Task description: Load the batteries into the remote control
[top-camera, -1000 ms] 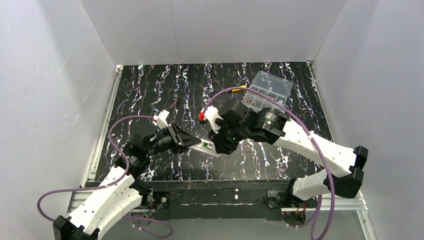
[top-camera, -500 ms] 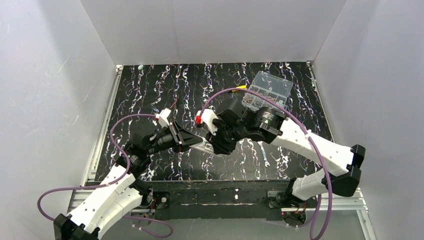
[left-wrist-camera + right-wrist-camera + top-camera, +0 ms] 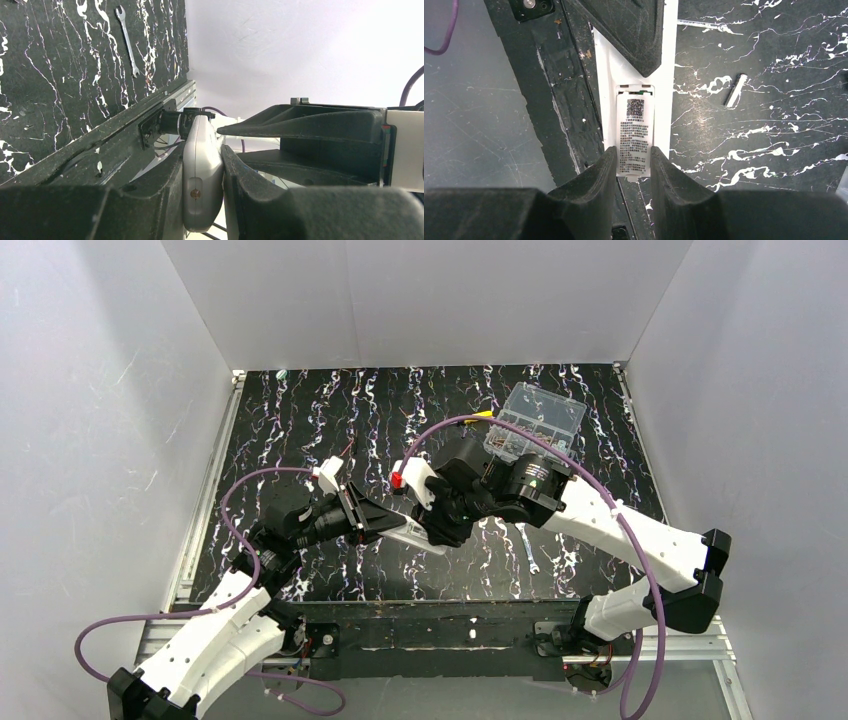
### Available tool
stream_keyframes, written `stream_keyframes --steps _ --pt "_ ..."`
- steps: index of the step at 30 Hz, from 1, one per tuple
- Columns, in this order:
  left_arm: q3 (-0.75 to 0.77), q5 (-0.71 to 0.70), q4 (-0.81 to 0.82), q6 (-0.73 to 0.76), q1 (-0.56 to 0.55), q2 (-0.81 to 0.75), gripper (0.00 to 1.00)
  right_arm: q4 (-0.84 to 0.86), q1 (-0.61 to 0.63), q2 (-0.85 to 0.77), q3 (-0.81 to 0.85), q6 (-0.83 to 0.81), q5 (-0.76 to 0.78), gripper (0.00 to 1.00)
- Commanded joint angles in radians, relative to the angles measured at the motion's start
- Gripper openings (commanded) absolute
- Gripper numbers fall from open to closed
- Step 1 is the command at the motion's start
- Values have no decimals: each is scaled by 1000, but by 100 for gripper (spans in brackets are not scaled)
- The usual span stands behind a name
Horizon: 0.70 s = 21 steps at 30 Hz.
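Observation:
The white remote control (image 3: 201, 150) is held edge-on off the table, with my left gripper (image 3: 204, 180) shut on it. In the right wrist view the remote control (image 3: 606, 75) shows its back. A white cover piece with a printed label (image 3: 634, 135) lies over the battery compartment. My right gripper (image 3: 633, 162) is shut on that cover's lower end, one finger on each side. A thin green sliver (image 3: 634, 88) shows above the cover's top edge; the batteries are otherwise hidden. In the top view both grippers meet at the remote control (image 3: 415, 537), above the table's near middle.
A clear plastic parts box (image 3: 535, 420) stands at the back right, behind the right arm. A small wrench (image 3: 530, 548) lies near the front right. A short white-silver stick (image 3: 735, 90) lies on the black marbled table (image 3: 300, 410).
The right gripper has shifted a little to the left, closer in over the remote control. In the last half second hardly anything has moved. Both grips are unchanged.

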Motion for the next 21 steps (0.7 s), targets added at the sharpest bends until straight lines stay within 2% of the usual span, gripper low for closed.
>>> stream_keyframes --steps 1,21 --pt "11 52 76 -7 5 -13 0 21 3 -2 47 -18 2 25" --pt "-8 49 92 -19 5 -11 0 52 3 -5 55 -3 1 25"
